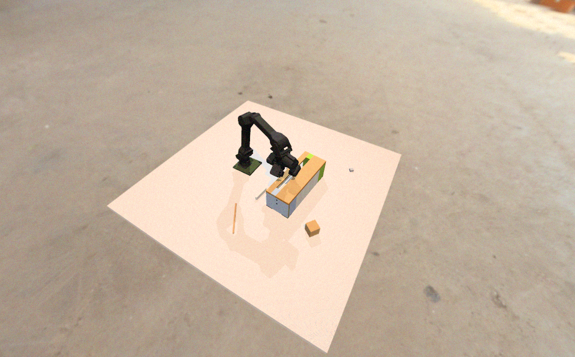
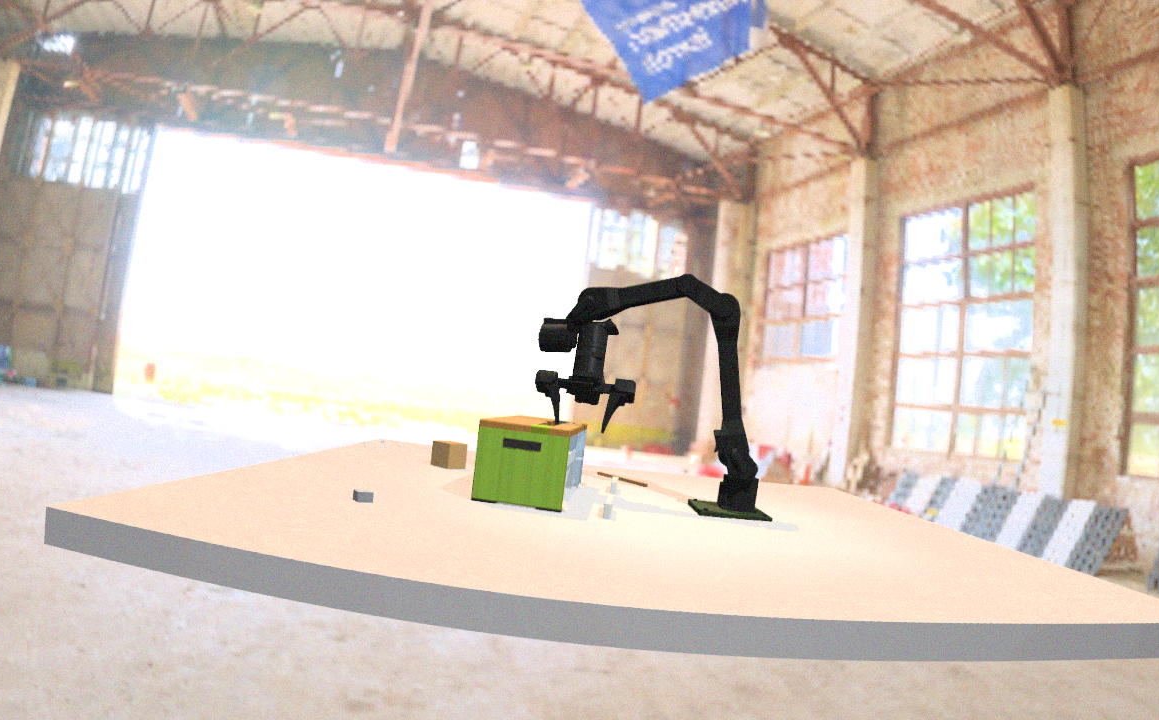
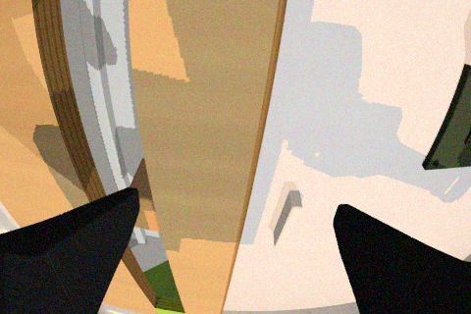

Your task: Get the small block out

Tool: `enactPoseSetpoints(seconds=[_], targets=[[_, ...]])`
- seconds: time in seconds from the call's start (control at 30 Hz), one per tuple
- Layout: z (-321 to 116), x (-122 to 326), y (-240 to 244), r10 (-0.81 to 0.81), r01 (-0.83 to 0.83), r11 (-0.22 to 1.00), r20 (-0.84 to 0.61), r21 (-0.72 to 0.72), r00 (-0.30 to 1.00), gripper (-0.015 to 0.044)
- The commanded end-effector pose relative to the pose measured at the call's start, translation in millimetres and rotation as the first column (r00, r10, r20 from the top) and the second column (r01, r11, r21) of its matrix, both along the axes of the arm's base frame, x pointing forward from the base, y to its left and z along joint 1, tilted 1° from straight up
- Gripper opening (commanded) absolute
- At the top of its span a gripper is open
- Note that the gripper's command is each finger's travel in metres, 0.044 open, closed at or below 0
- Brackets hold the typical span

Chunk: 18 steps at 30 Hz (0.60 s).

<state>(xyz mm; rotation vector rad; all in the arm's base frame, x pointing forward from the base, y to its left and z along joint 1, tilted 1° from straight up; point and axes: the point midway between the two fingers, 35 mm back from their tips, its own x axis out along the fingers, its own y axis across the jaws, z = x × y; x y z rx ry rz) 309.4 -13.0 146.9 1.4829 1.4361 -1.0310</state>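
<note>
- while the gripper (image 2: 581, 419) hangs spread wide and empty over the middle of the box's length, nothing of the task looks finished; no block has come out onto the table (image 1: 218, 248) that i can pick out.
- one fingertip (image 2: 555, 415) dips at the long slot (image 3: 98, 92) in the wooden lid, the other fingertip (image 2: 608, 420) hangs outside the box wall on the arm's side, so the hand straddles the lid edge.
- the small block itself i cannot make out in any view; by my judgement it is on the shelf under the slot, hidden by the lid and the near finger.
- left to do, as i judge it: nudge the block along the shelf to the open end, let it drop to the table, pinch it there, raise it and hold it still away from the box.
- which end is the exit i cannot tell for sure.
- the box is a long, straight-edged form: matte tan wood-grain lid, pale grey side panels, one bright green end (image 2: 519, 468) with a dark slit.
- a tan cube (image 1: 312, 228), a thin orange stick (image 1: 234, 217), a short pale rod (image 1: 260, 194) and a tiny grey bit (image 1: 351, 169) lie apart on the smooth peach table.
</note>
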Motion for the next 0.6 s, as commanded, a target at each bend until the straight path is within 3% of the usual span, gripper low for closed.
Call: enactPoseSetpoints(seconds=[0.0,0.57], targets=[[-8,-1,2,-0.005,0.005,1.000,-0.005,0.005,1.000,0.0400],[-35,-3,7,-0.005,0.005,1.000,-0.005,0.005,1.000,0.0400]])
